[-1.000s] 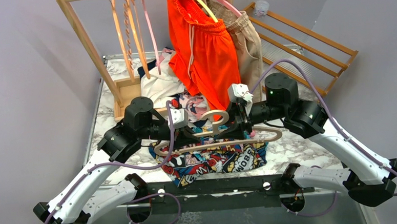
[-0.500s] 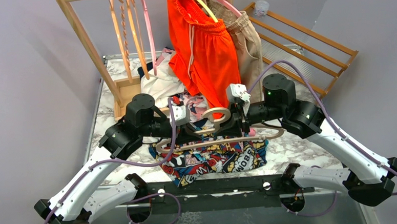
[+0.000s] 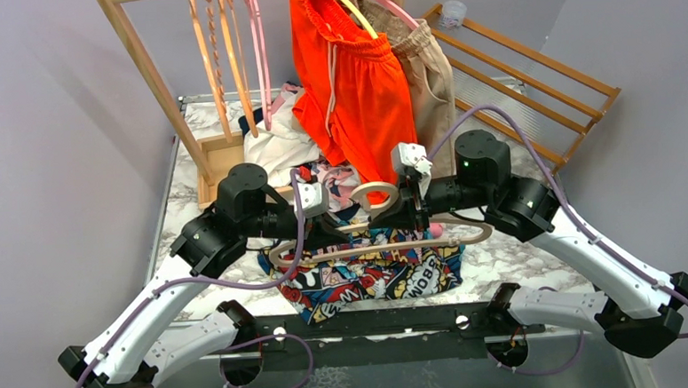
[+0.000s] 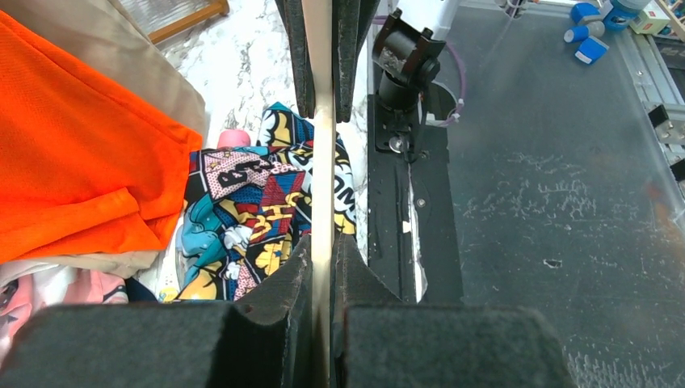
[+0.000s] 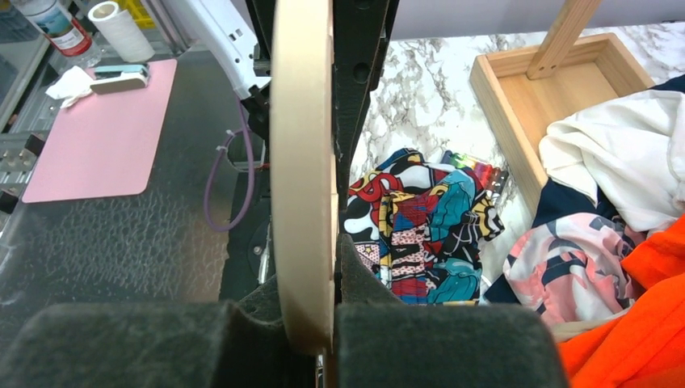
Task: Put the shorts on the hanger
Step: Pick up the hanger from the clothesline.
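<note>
Your marble table [image 3: 521, 256] fills the middle of the top view. The wooden rack [image 3: 147, 71] stands at its upper left, and the plain orange shorts [image 3: 353, 87] hang at top centre.

The shorts [image 3: 371, 277] lie spread on the table in the lower centre of that view, their near edge lapping over the black base rail between the arms. The hanger [image 3: 374, 247] runs left to right across the upper edge of the shorts, with its hook curling toward the middle of the frame. You cannot tell from these views whether it touches the fabric.

Your left gripper [image 3: 326, 220] comes in from the left. In its wrist view the jaws are nearly closed, both pads pressed against the thin cream edge of the hanger [image 4: 322, 162], with the shorts (comic panels plainly readable) below and to the left. Your right gripper [image 3: 410, 215] comes in from the right, jaws likewise narrowed and clamping the hanger [image 5: 303, 162] edge-on at the centre of its wrist view.
</note>
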Robot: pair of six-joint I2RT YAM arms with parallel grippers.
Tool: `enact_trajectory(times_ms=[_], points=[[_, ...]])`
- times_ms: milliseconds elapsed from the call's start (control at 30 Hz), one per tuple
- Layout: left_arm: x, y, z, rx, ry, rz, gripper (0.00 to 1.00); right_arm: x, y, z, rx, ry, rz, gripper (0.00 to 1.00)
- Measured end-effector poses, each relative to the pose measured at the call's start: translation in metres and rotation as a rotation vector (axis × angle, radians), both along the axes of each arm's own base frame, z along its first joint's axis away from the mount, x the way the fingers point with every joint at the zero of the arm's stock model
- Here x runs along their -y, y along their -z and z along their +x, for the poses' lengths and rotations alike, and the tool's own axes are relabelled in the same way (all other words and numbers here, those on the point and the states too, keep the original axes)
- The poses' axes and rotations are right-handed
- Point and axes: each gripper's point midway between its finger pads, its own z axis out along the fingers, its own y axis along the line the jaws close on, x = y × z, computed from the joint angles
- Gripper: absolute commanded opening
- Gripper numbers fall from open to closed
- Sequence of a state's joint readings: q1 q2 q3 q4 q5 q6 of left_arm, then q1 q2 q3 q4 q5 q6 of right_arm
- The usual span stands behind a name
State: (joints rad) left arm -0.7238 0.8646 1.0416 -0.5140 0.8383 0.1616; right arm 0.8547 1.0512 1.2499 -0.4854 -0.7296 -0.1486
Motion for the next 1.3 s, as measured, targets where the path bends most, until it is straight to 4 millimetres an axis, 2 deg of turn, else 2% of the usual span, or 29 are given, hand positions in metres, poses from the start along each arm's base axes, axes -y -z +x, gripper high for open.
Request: enact_trajectory(times_ms=[100, 167, 300, 433, 633, 800, 867, 933, 1000, 1033, 1067, 1167, 1200, 1300], points=[[-0.001, -0.001, 0.001, 0.009, -0.016, -0.004, 0.05, 0.000, 0.002, 0.002, -0.006, 0.028, 0.012, 0.01], [-0.002, 0.000, -0.001, 0.014, -0.017, -0.012, 0.16, 0.002, 0.001, 0.000, -0.003, 0.037, 0.036, 0.01], [-0.002, 0.000, -0.002, 0.019, -0.018, -0.026, 0.29, 0.005, 0.006, -0.005, -0.025, 0.057, 0.069, 0.01], [-0.002, -0.008, 0.000, 0.041, -0.027, -0.053, 0.31, 0.012, 0.010, -0.010, -0.056, 0.073, 0.095, 0.01], [-0.002, -0.011, 0.001, 0.053, -0.027, -0.065, 0.37, 0.009, 0.008, -0.009, -0.073, 0.075, 0.119, 0.01], [-0.001, -0.012, 0.001, 0.057, -0.027, -0.069, 0.37, 0.007, 0.005, -0.010, -0.078, 0.070, 0.139, 0.01], [-0.001, -0.012, 0.001, 0.059, -0.027, -0.070, 0.36, 0.006, 0.003, -0.010, -0.078, 0.065, 0.146, 0.01], [0.000, -0.012, 0.002, 0.058, -0.027, -0.069, 0.29, 0.006, 0.003, -0.011, -0.080, 0.062, 0.148, 0.01], [0.000, -0.011, 0.002, 0.055, -0.025, -0.067, 0.15, 0.006, 0.003, -0.011, -0.083, 0.062, 0.148, 0.01], [0.000, -0.011, 0.002, 0.053, -0.022, -0.067, 0.03, 0.006, 0.003, -0.011, -0.083, 0.062, 0.148, 0.01], [0.000, -0.011, 0.001, 0.056, -0.020, -0.068, 0.00, 0.006, 0.003, -0.011, -0.083, 0.063, 0.148, 0.01], [0.000, -0.011, -0.002, 0.051, -0.004, -0.069, 0.00, 0.007, 0.003, -0.010, -0.073, 0.058, 0.147, 0.01], [0.001, -0.011, -0.002, 0.050, -0.002, -0.068, 0.00, 0.007, 0.004, -0.010, -0.066, 0.054, 0.146, 0.06], [0.000, -0.010, -0.002, 0.046, -0.001, -0.065, 0.00, 0.007, 0.006, -0.011, -0.054, 0.048, 0.136, 0.29]])
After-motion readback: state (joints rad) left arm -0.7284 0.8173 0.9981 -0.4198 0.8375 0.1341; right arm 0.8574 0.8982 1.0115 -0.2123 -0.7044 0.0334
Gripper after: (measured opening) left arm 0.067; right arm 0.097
